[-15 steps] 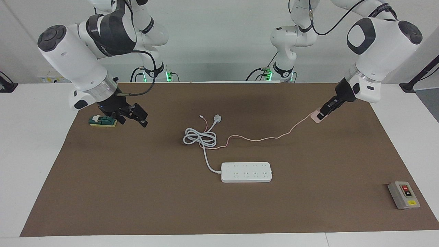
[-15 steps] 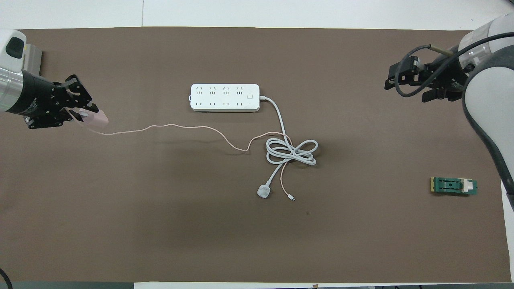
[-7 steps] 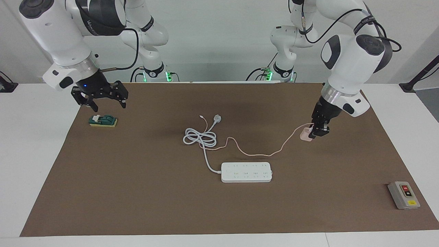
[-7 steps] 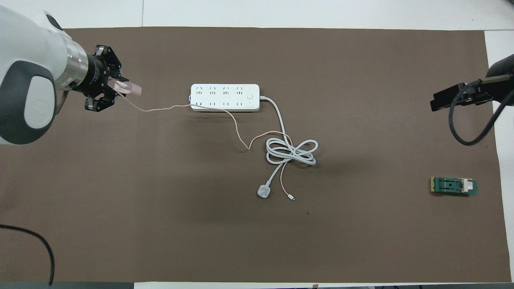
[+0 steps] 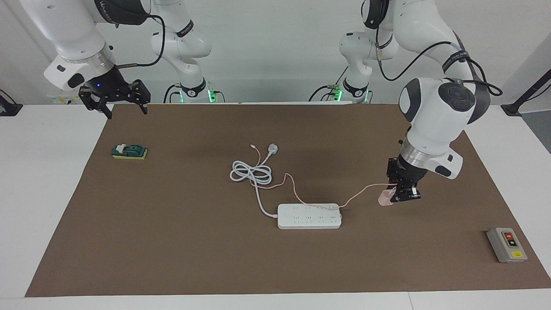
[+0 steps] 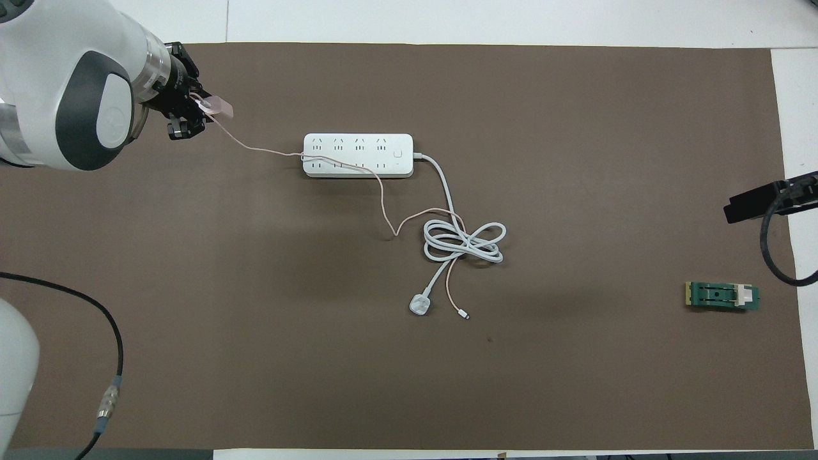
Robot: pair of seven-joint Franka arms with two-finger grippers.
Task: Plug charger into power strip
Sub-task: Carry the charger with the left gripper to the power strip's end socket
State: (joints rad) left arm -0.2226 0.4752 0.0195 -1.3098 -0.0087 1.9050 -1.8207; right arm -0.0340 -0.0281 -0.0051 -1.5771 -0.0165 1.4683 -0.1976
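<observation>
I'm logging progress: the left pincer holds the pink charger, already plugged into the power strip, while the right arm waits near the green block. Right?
Not quite. The left pincer holds the charger, but it is not plugged in: the facing view shows it in the air beside the power strip. The right pincer waits.

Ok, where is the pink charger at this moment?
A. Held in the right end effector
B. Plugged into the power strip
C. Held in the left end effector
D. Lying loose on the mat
C: the left end effector grips the charger beside the power strip, not in a socket.
</observation>
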